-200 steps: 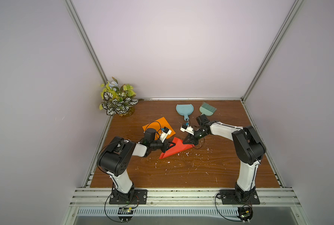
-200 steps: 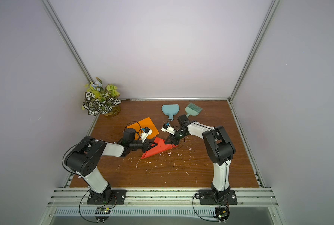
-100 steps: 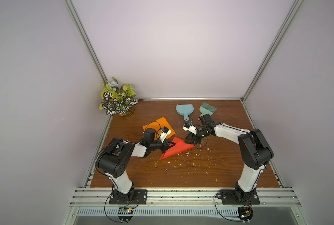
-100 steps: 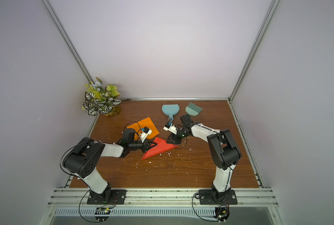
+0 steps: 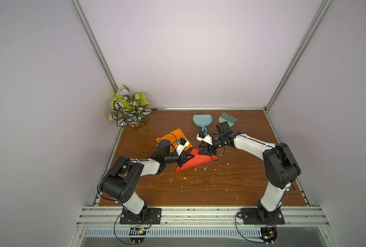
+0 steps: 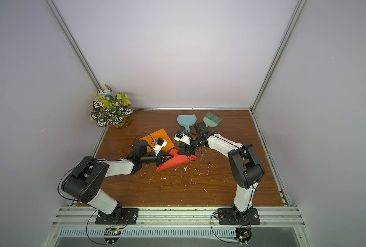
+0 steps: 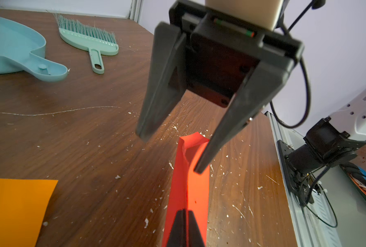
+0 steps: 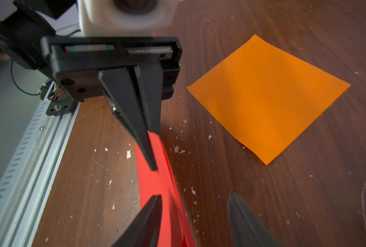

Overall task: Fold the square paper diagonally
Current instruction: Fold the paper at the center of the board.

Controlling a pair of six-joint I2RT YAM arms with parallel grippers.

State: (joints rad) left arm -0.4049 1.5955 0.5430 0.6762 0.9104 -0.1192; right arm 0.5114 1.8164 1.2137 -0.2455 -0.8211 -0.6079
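The square paper (image 5: pixel 196 162) (image 6: pixel 174 161) is red and is held up, doubled over into a triangle, above mid-table. My left gripper (image 5: pixel 183 159) (image 7: pixel 185 211) is shut on the paper's left corner, and the two layers (image 7: pixel 190 188) run away from its tips. My right gripper (image 5: pixel 207 153) (image 8: pixel 194 195) hangs open over the paper's right corner. One of its fingers is over the red sheet (image 8: pixel 156 177), the other over bare wood. In the left wrist view the right gripper (image 7: pixel 171 154) stands spread above the curled far corner.
An orange paper square (image 5: pixel 174 140) (image 8: pixel 267 96) lies flat just behind the left gripper. A blue dustpan (image 5: pixel 201 120) and a green brush (image 5: pixel 228 118) lie at the back, with a potted plant (image 5: pixel 129 109) in the back left corner. White scraps (image 5: pixel 199 171) litter the wood.
My right gripper has opened and let go of the red paper's right corner, drawing back slightly. The left gripper stays shut on its corner.
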